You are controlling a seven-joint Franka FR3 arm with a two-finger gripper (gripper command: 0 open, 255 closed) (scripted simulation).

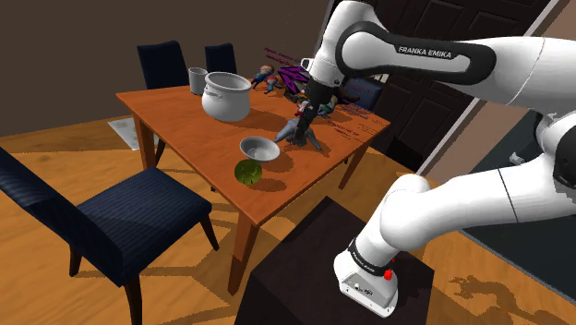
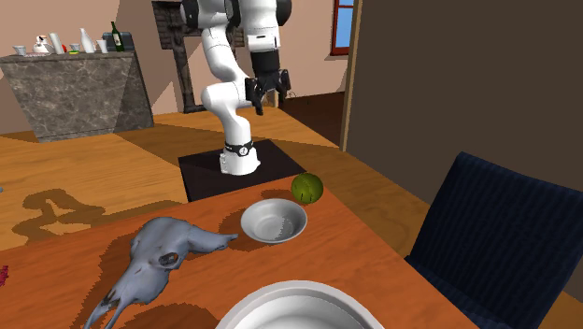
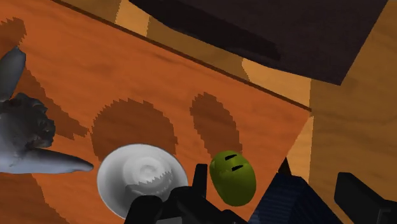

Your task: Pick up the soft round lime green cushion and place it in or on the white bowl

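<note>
The dark stand point(image 1: 309, 263) sat nearest, on a wooden floor point(image 1: 55, 286), and the white arm point(image 1: 443, 60) rose from it and bent over the table point(image 1: 180, 115). The gripper point(image 1: 307, 109) hung well above the table, touching nothing. In the wrist view the black fingers point(image 3: 167, 210) stood apart with nothing clasped between them.

The cushion point(image 1: 247, 172), round and lime green, lay on the table close to the edge nearest the stand. The wrist view showed two short dark slits on its top. Just beside it, a little farther in, sat the bowl point(image 1: 259, 148), pale grey-white, upright and empty. Past the bowl lay a grey animal skull point(image 1: 302, 134), flat on the wood, one horn near the bowl's rim.

Deeper on the table stood a big white pot point(image 1: 226, 96), with a small grey cup point(image 1: 197, 79) beyond it near the far corner. A tangle of purple and blue clutter point(image 1: 294, 78) crowded the far end.

A navy chair point(image 1: 120, 217) stood at the side of the table on the shoulder view's left, and two more chairs point(image 1: 164, 63) stood at the far end.
</note>
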